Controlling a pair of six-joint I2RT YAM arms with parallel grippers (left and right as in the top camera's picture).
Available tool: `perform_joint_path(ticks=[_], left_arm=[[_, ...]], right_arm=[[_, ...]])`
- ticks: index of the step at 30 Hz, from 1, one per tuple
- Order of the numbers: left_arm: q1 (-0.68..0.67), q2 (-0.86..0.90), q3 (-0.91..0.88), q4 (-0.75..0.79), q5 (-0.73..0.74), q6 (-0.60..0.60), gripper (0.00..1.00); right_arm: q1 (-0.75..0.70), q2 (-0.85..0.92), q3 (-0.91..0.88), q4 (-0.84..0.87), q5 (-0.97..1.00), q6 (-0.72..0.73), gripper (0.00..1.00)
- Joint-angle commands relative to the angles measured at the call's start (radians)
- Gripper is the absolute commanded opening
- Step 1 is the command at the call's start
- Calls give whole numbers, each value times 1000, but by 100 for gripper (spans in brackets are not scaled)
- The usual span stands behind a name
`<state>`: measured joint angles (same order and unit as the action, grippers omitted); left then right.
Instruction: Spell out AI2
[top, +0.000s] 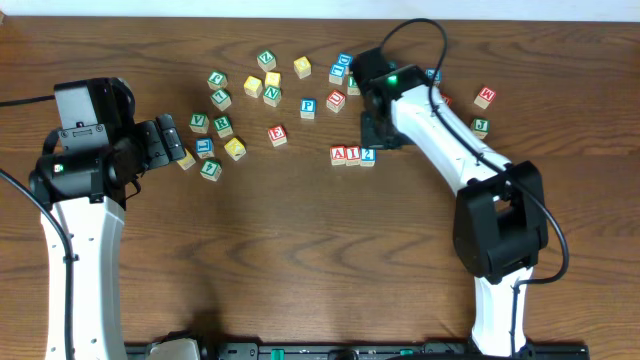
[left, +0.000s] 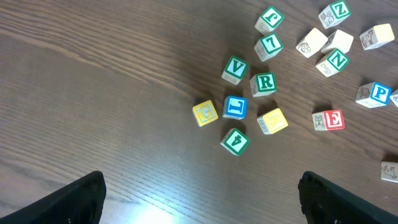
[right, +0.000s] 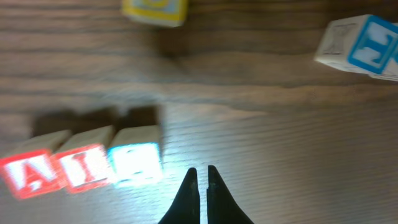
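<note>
You have a dark wooden bench (top: 300, 250). On it the A cube (top: 339, 154), I cube (top: 353, 154) and 2 cube (top: 368, 155) lie touching in a row. Other lettered cubes (top: 222, 127) lie scattered nearby, among them the red E cube (top: 277, 134) and the blue P cube (top: 308, 105).

Two white-and-black robot arms extend from the near edge. The left arm (top: 80, 240) runs straight up the left side with its wrist turned rightward, and the left gripper (top: 183, 143) has its fingers spread wide, holding nothing. The right arm (top: 440, 135) slants up and leftward from a bent elbow. The right gripper (right: 202, 177) has its two dark fingers pressed together, empty.
</note>
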<state>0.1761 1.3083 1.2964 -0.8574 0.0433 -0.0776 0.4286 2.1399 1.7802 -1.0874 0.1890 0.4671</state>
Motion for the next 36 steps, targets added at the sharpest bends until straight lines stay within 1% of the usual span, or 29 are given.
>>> perform_joint_path(ticks=[1, 6, 11, 36], left_arm=[[4, 5, 3, -2, -2, 6, 98], [4, 5, 3, -2, -2, 6, 98], [4, 5, 3, -2, -2, 6, 98], [4, 5, 3, -2, -2, 6, 98]], right_arm=[[-3, -11, -34, 18, -17, 18, 1], [-4, -11, -117, 103, -56, 19, 2], [-4, -11, -156, 151, -72, 27, 2], [32, -11, -158, 174, -91, 25, 1]])
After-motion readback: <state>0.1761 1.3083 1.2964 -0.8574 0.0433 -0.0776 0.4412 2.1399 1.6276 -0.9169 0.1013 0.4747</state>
